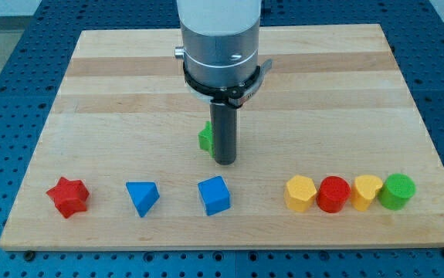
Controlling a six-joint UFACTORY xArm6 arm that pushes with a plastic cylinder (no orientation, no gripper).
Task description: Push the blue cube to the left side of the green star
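Note:
The blue cube (214, 195) sits near the view's bottom, a little left of centre. The green star (205, 137) is above it at mid-board, mostly hidden behind the dark rod, so only its left edge shows. My tip (225, 161) rests on the board just right of and below the green star, touching or nearly touching it, and a short gap above the blue cube.
A red star (68, 196) and a blue triangular block (143, 198) lie left of the cube along the view's bottom. At the bottom right stands a row: yellow block (300, 193), red cylinder (333, 194), yellow block (366, 191), green cylinder (398, 191). The wooden board (113, 85) ends just below.

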